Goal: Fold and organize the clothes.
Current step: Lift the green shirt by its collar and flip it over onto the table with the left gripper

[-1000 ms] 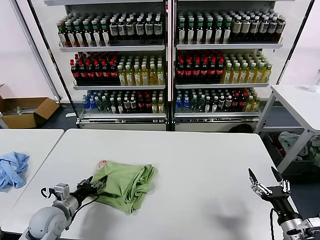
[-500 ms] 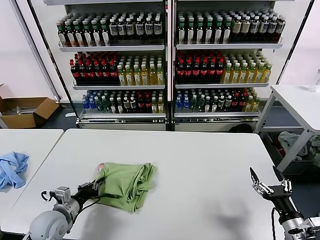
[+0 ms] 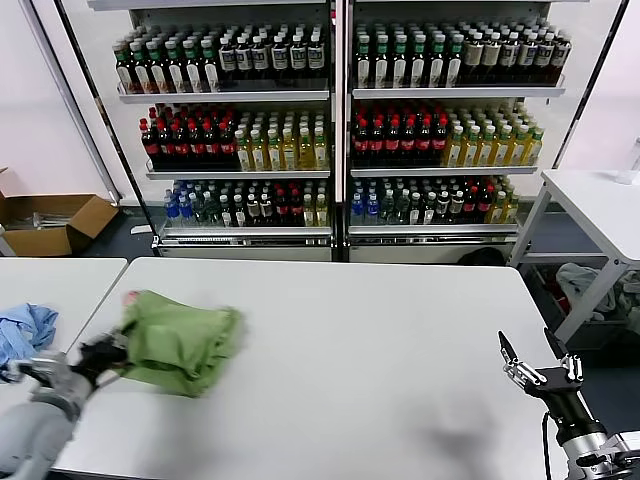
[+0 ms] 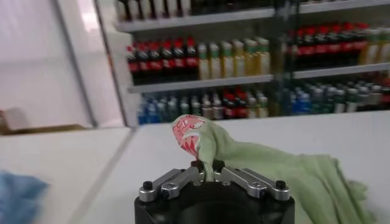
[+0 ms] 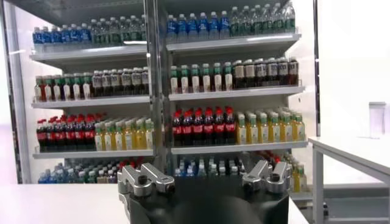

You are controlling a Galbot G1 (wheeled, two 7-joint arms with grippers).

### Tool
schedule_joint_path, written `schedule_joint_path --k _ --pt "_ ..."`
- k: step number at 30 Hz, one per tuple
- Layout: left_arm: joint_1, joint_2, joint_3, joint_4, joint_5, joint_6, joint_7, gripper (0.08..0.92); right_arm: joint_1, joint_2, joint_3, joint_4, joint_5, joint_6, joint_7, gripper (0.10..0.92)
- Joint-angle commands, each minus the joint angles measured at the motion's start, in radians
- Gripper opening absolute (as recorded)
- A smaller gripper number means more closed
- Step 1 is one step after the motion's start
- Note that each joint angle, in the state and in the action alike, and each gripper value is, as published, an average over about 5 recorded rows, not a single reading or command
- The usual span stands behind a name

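Jaws of the left gripper (image 4: 207,167) pinch one green shirt (image 3: 178,340), bundled at the counter's (image 3: 380,330) left edge. Right gripper (image 3: 540,358) waits at the right, jaws wide. Lift and swing it quickly left. One blue cloth (image 3: 22,328) lies alongside.
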Motion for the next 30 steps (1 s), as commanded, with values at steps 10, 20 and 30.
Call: schedule_joint_path --k 10,20,30 --pt "-0.043 0.028 0.021 -0.133 0.030 0.093 -0.075 0.120 0.004 0.004 -0.001 -0.002 0.007 0.002 0.001 0.823" --pt "-0.142 -0.218 0.658 -0.241 0.035 0.175 -0.397 0.120 -0.016 0.027 0.005 0.024 -0.002 -0.001 0.001 0.823" --pt "-0.347 -0.308 0.777 -0.228 -0.455 0.170 -0.631 0.120 -0.034 0.021 0.004 0.049 -0.007 -0.032 0.007 0.823"
